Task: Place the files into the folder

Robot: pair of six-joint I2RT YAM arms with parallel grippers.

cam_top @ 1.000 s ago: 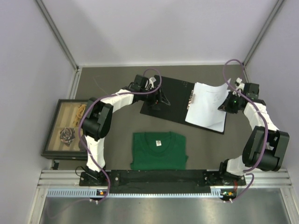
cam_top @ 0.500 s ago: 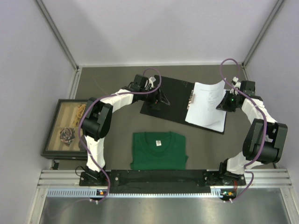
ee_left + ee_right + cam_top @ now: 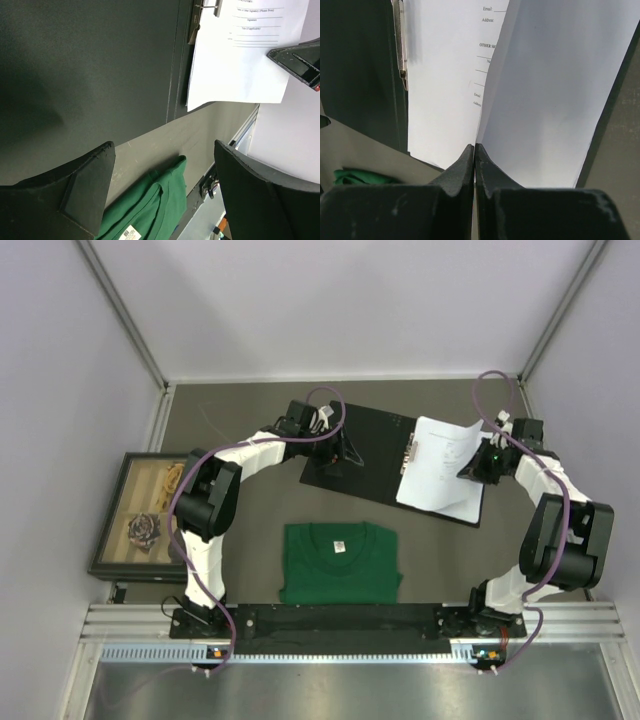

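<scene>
Three views: one overhead, two at the wrists.
From above I look down on the whole table (image 3: 220, 405); both wrist cameras sit close, sharing the files (image 3: 245, 55) on the folder (image 3: 100, 60).

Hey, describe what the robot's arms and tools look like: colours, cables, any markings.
The left arm and right arm have white link shells between bulky black joint housings, and a purple cable loops along each. The left tool and right tool have matte black, wedge-shaped fingers, lightly scuffed. A small green light glows near the right wrist. No logos are readable.
</scene>
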